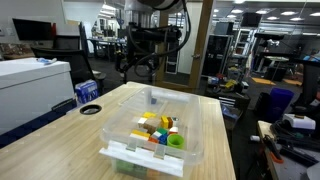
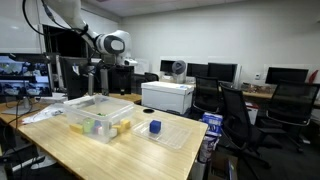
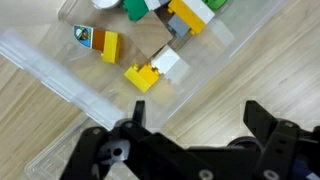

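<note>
Illumination: bright, even, from overhead in both exterior views; shadows soft and faint. Wrist view: mild blur throughout, faint glare along the clear bin rim

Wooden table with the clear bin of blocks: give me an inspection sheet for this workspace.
Surface: wooden table, light wood, no spills seen.
Job's things: clear bin on the table, holding loose coloured blocks.
Clutter: flat clear lid beside the bin with a blue block on it; a black ring, perhaps a cable hole, near the table edge.
Grippers: gripper open, holding nothing, above the bin's edge.
Cables: black ones across one end of the table.
Surroundings: office chairs, monitors and a lidded storage box beyond the table.
</note>
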Action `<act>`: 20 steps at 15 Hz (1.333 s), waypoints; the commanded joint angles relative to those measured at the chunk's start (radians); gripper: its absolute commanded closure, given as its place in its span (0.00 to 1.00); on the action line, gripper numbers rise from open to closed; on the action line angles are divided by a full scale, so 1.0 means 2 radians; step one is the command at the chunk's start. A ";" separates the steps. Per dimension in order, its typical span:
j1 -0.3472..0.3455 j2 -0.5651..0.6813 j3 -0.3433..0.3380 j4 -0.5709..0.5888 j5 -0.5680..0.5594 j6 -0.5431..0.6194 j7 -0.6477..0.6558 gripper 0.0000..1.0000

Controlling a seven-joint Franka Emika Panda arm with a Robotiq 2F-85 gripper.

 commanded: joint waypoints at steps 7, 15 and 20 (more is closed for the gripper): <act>-0.019 -0.014 0.027 -0.110 -0.026 0.025 -0.242 0.00; -0.012 0.039 0.020 -0.124 -0.166 0.063 -0.339 0.00; 0.005 0.050 -0.002 -0.143 -0.288 0.203 -0.309 0.00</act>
